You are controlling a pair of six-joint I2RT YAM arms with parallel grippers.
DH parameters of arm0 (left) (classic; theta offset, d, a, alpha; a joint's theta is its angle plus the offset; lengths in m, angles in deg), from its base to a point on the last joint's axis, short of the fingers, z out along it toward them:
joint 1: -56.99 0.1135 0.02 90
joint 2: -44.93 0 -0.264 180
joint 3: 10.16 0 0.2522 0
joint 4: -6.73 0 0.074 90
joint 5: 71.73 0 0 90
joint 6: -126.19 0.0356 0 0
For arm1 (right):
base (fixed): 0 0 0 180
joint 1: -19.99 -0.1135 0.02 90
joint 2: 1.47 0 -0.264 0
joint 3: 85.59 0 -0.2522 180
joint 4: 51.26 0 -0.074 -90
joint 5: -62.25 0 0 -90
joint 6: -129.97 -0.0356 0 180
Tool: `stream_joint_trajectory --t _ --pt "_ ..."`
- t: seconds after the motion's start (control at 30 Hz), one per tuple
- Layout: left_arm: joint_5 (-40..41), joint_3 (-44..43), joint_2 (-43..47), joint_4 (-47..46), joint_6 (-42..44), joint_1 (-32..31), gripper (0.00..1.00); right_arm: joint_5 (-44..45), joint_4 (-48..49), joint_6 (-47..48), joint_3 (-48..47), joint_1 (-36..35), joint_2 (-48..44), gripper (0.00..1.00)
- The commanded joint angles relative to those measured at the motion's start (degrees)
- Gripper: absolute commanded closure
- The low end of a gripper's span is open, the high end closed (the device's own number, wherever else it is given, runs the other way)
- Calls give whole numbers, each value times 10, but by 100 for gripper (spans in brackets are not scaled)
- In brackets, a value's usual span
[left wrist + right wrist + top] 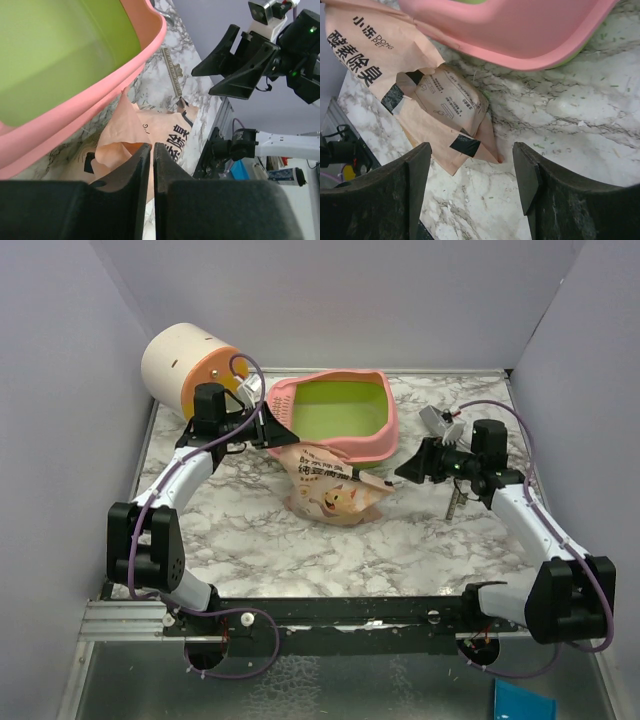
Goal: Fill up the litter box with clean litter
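The pink litter box [378, 438] with its lime-green basin [340, 405] stands at the back middle, and the basin looks bare. No litter shows except a few green specks on the marble [600, 40]. A beige printed pouch [335, 490] leans against the box's near rim. My left gripper [284, 436] is at the pouch's upper left corner. In the left wrist view its jaws [152, 146] stand shut to a thin slit over the pouch [160, 130], with nothing seen between them. My right gripper [402, 473] is open to the pouch's right. In its wrist view it [471, 150] hovers over the pouch's folded corner [445, 100].
A cream-and-orange cylinder [190, 365] lies at the back left beside the left arm. A thin grey slotted strip [172, 72] lies on the marble between the box and the right gripper. A thin grey item [455, 502] lies under the right arm. Purple walls close three sides.
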Motion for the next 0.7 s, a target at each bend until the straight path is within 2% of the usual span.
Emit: stream_joint_trajectory --t 0.0,0.3,0.47,0.53,0.57,0.63,0.67 --pt "-30 19 42 -21 20 -5 98 -59 46 -8 -14 -21 38 33" --pt "-33 82 111 -131 25 -5 100 -61 81 -21 -17 -41 72 32" --pt "-60 90 128 -141 56 -10 100 -68 87 -20 -18 -43 74 32" --pt "-43 91 127 -134 64 -10 100 -53 69 -9 -28 -43 78 32" --pt "-11 82 124 -101 82 -8 94 -46 61 -6 -32 -43 79 31" --pt "61 54 111 -6 127 -5 66 -35 51 -2 -34 -43 74 31" --pt "99 34 100 39 139 -3 58 -31 50 -2 -32 -43 68 31"
